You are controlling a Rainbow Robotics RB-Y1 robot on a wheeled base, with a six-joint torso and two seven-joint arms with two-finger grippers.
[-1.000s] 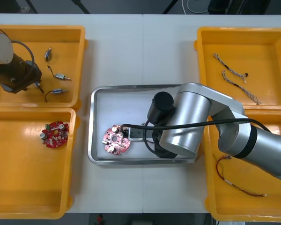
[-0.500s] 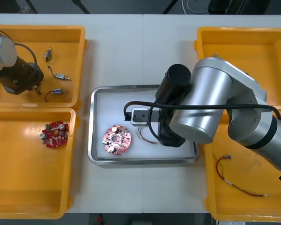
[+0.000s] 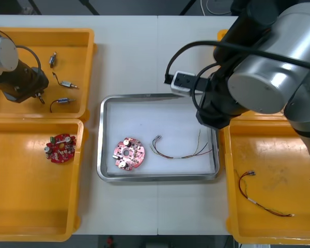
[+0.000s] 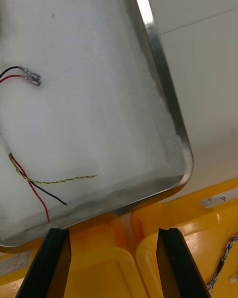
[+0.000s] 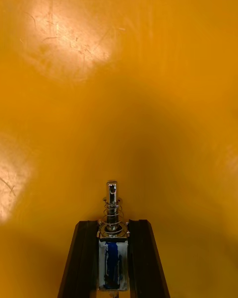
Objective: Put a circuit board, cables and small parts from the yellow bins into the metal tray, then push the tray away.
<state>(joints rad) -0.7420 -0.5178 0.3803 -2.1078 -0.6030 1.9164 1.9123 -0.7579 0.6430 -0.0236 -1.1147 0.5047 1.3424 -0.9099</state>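
Quick status from my side. My left end effector (image 5: pixel 113 227) is down in the far-left yellow bin (image 3: pixel 91 41), pinching a small metal part (image 5: pixel 112 213) between its fingers; the part's pin and spring poke out past the fingertips. A few more small metal parts (image 3: pixel 67 85) lie loose in that bin, just beside it.

My right end effector (image 4: pixel 112 232) hangs over the far right corner of the metal tray (image 3: pixel 105 155), about where the two right bins meet. Its fingers (image 4: pixel 56 258) are spread wide with nothing between them.

The tray sits in the middle of the table (image 3: pixel 155 57), white inside. It holds a circuit board (image 3: pixel 128 154) toward its left side, and a red and yellow cable (image 3: pixel 178 152) stretched out to the right of that, not touching the board.

A second circuit board (image 3: pixel 60 148) sits in the near-left bin (image 3: pixel 78 181). Blue and white cables (image 3: pixel 258 85) lie in the far-right bin, and another red and yellow cable (image 3: pixel 263 199) in the near-right one.
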